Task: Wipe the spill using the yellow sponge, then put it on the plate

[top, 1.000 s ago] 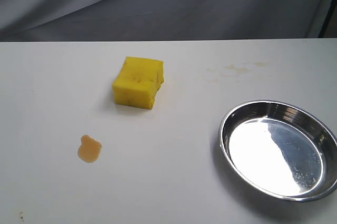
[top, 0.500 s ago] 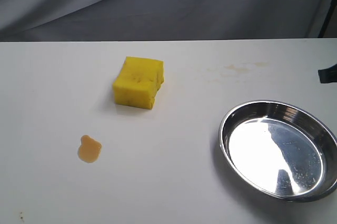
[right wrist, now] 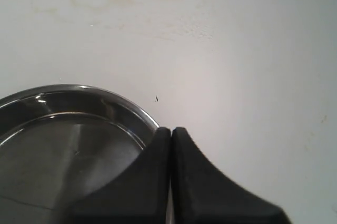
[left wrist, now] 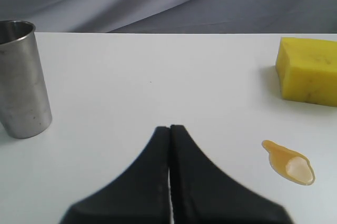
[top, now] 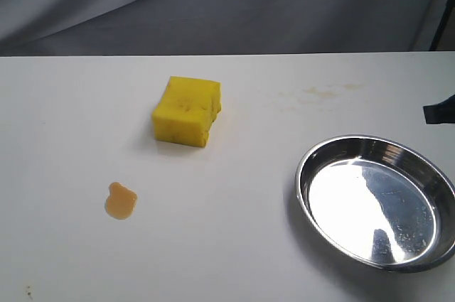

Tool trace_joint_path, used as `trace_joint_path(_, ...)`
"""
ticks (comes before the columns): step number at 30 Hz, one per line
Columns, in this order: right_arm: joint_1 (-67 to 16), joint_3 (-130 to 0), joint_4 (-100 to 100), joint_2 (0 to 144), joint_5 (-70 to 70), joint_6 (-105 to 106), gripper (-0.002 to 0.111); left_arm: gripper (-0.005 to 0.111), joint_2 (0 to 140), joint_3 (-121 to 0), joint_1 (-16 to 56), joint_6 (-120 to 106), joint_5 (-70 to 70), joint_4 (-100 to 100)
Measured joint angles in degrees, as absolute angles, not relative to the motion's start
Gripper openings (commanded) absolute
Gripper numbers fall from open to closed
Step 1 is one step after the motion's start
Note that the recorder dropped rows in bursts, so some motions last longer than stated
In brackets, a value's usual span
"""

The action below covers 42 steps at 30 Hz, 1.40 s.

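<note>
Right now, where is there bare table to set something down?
Widest bare stretch: between the yellow sponge and the plate, down to the near edge. Also bare: left of the sponge, behind the spill. Tightest on the right, where the plate fills the corner, with faint stains behind it.
</note>
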<state>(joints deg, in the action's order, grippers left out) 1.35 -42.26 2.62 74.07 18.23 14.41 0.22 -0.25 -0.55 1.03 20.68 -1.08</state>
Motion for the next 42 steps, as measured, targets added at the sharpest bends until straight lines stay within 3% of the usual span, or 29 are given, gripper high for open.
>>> trace_joint_path(4, 0.1, -42.26, 4.29, 74.07, 15.88, 15.41, 0.0, 0.0, 0.22, -0.25, -0.55, 1.03, 20.68, -1.08)
trace_joint_path(14, -14.84, -42.26, 5.08, 74.07, 9.51, 16.74, 0.0, 0.0, 0.22, -0.25, -0.55, 1.03, 20.68, -1.08)
trace_joint_path(20, -19.66, -43.6, 5.82, 74.07, 9.13, 14.79, 0.0, 0.0, 0.22, -0.25, -0.55, 1.03, 20.68, -1.08)
trace_joint_path(31, -21.75, -61.08, 9.47, 81.58, 25.34, 15.63, 0.0, 0.0, 0.22, -0.25, -0.55, 1.03, 20.68, -1.08)
trace_joint_path(42, -27.5, -78.44, 9.74, 99.13, 27.46, 15.24, 0.0, 0.0, 0.22, -0.25, -0.55, 1.03, 20.68, -1.08)
